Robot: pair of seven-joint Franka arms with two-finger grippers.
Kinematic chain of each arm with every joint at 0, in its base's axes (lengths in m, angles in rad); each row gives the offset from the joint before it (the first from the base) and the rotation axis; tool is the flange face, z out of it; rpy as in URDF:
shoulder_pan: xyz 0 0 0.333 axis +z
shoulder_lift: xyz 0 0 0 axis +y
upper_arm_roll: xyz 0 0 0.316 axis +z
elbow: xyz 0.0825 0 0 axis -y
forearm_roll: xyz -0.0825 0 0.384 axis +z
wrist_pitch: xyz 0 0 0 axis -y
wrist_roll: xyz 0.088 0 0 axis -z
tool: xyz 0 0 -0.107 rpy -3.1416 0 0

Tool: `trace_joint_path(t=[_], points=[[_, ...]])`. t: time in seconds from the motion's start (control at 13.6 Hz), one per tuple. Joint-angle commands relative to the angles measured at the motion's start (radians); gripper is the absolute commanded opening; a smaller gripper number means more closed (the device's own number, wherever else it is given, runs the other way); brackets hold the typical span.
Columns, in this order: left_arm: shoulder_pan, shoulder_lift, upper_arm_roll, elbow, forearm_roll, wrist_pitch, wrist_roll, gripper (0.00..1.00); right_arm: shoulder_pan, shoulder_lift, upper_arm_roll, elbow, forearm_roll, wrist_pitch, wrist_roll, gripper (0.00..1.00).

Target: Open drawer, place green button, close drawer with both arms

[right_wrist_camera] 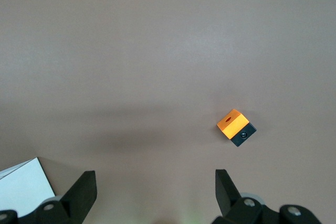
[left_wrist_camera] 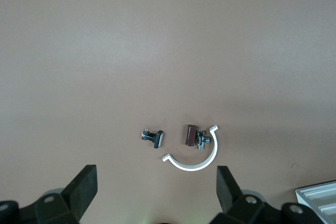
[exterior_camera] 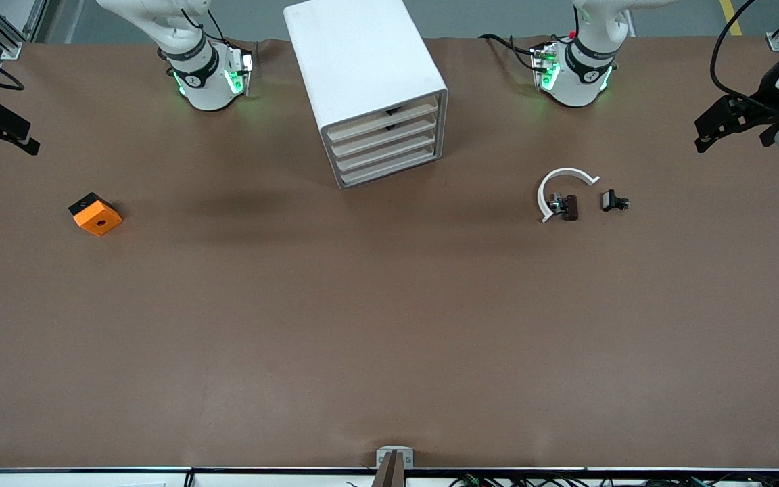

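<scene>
Orange box (exterior_camera: 95, 214) on table | drawers (exterior_camera: 385, 138) all closed, no green button visible | my left pincer (left_wrist_camera: 156, 192) and right pincer (right_wrist_camera: 155, 192) released, waiting.

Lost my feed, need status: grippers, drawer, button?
Left gripper open, high over white ring and small parts. Right gripper open, over orange block. Drawer unit all shut. No green button seen.

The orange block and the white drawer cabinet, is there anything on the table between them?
No. In the front view only bare brown table lies between the orange block and the white drawer cabinet.
</scene>
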Motion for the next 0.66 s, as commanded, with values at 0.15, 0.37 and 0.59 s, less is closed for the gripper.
trace_joint_path(t=[0.15, 0.37, 0.59], points=[[0.002, 0.014, 0.009, 0.018, -0.017, -0.021, 0.008, 1.00, 0.005, -0.030, 0.003, -0.027, -0.014, 0.011, 0.001, 1.00], [0.000, 0.022, 0.009, 0.018, -0.017, -0.027, 0.003, 1.00, 0.005, -0.030, 0.003, -0.027, -0.012, 0.011, 0.001, 1.00], [0.005, 0.020, 0.012, 0.018, -0.053, -0.061, -0.002, 1.00, 0.005, -0.032, 0.003, -0.027, -0.012, 0.013, 0.001, 1.00]])
